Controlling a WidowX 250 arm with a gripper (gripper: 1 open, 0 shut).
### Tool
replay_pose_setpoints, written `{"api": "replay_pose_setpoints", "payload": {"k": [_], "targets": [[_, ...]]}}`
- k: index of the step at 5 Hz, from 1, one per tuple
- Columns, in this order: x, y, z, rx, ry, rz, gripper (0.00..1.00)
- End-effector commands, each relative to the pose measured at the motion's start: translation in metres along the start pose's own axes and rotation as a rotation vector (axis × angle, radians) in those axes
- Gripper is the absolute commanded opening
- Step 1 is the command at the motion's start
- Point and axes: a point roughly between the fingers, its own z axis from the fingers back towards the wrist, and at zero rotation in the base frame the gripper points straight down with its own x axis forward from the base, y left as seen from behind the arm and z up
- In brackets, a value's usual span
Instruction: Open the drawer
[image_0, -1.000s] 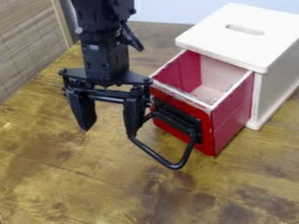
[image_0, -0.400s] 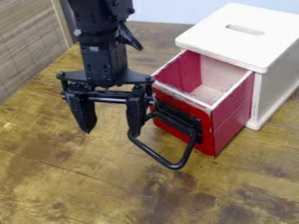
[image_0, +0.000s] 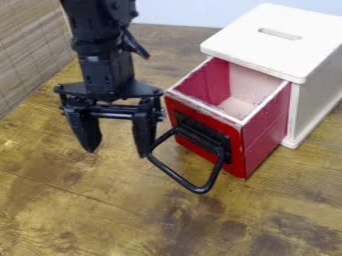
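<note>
- Black two-fingered gripper (image_0: 110, 131) points down over the brown wooden table (image_0: 80, 215), jaws spread wide and empty — its near finger just beside the handle.
- Red box-shaped drawer (image_0: 230, 110) with pale wooden inside stands pulled out of the white wooden cabinet (image_0: 297, 60) near the table's far right corner.
- Large black wire loop handle (image_0: 187, 166) juts from the drawer's front.

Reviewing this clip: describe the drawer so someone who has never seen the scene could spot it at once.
Find the white wooden cabinet with a slot in its top, at the right of the wooden table. The drawer sticks out of its left side, pulled open, showing a pale wooden inside. It is the only red thing here, and a large black wire loop handle hangs from its front.
</note>
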Motion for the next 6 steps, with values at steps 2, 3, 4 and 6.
{"api": "replay_pose_setpoints", "payload": {"k": [2, 3, 4, 6], "targets": [[0.001, 0.007, 0.015, 0.021, -0.067, -0.118, 1.00], [-0.002, -0.001, 0.024, 0.031, -0.060, -0.140, 1.00], [-0.002, -0.009, 0.031, 0.037, -0.062, -0.161, 1.00], [-0.010, -0.019, 0.028, 0.041, -0.063, -0.133, 1.00]]}}
